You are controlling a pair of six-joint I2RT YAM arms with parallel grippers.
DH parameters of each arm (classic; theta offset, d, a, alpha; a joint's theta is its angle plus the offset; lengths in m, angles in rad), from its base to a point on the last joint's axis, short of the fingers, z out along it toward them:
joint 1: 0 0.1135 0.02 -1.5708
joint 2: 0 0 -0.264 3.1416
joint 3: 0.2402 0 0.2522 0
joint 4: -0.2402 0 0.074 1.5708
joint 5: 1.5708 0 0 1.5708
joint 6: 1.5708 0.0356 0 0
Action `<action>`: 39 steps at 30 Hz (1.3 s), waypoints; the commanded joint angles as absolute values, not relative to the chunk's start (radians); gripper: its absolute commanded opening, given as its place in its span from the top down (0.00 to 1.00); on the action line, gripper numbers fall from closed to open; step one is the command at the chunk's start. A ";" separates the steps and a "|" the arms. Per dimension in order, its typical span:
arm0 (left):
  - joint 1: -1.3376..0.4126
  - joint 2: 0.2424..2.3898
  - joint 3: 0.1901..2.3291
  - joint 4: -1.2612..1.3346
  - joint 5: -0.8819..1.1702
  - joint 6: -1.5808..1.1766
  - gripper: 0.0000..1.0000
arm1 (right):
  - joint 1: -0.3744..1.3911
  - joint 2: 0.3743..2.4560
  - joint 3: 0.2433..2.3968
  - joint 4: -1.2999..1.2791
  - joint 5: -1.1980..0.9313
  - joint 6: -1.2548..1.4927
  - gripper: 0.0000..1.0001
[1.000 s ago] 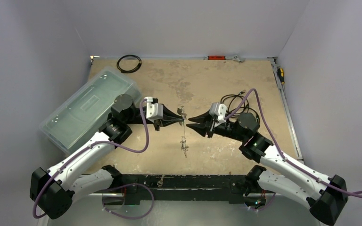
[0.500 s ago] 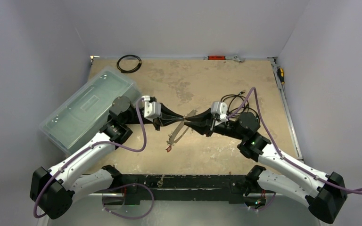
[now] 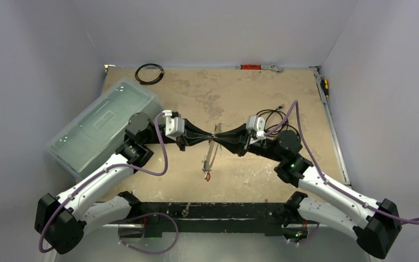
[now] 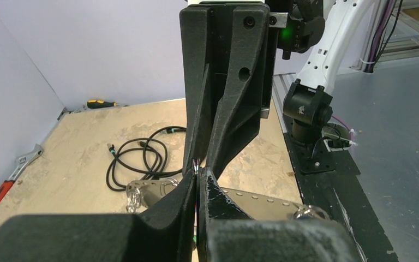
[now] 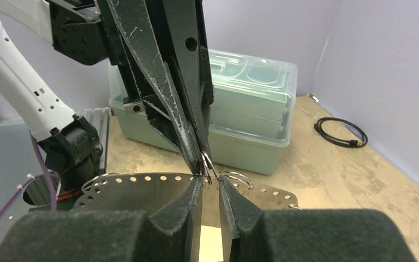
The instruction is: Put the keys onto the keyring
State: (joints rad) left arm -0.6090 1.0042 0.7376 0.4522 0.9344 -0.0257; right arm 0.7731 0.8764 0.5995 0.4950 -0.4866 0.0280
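Bare tabletop (image 3: 251, 98) across the far half and along the near edge; walls close on the left, far and right sides. Lidded clear bin (image 3: 101, 128) angled across the left side. Arms stretched inward, tips meeting above mid-tabletop. Left gripper (image 3: 213, 135) clamped fully shut on the keyring (image 3: 212, 150). Right gripper (image 3: 220, 135) a slit apart, one finger either side of the ring's top, no pinch visible. Keyring seen edge-on, long axis from the tips toward the near edge, leaning slightly left; key (image 3: 208, 176) with red tag at its low end. Loose black cable (image 3: 270, 115) behind the right wrist; cable coil (image 3: 149, 73), wrench (image 3: 259, 67) and screwdriver (image 3: 325, 85) well apart at the far edges.
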 commanded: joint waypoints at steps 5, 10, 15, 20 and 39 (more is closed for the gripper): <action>-0.612 0.997 0.730 0.545 0.949 -0.058 1.00 | 0.771 0.873 0.616 0.568 -0.462 0.041 0.87; -0.612 0.997 0.724 0.567 0.948 -0.073 1.00 | 0.772 0.884 0.617 0.590 -0.484 0.049 1.00; -0.612 0.994 0.721 0.551 0.945 -0.062 1.00 | 0.771 0.877 0.617 0.616 -0.482 0.058 1.00; -0.612 0.975 0.760 0.351 0.872 0.072 0.84 | 0.772 0.878 0.694 0.451 -0.440 -0.036 1.00; -0.673 1.025 1.031 -0.198 0.637 0.444 0.53 | 0.906 1.033 1.074 -0.261 -0.041 -0.438 1.00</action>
State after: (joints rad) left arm -0.6300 0.9810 0.9478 -0.0517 0.6941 0.3260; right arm 0.8650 1.0080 0.9791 -0.0982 -0.2016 -0.3229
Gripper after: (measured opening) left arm 0.472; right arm 0.005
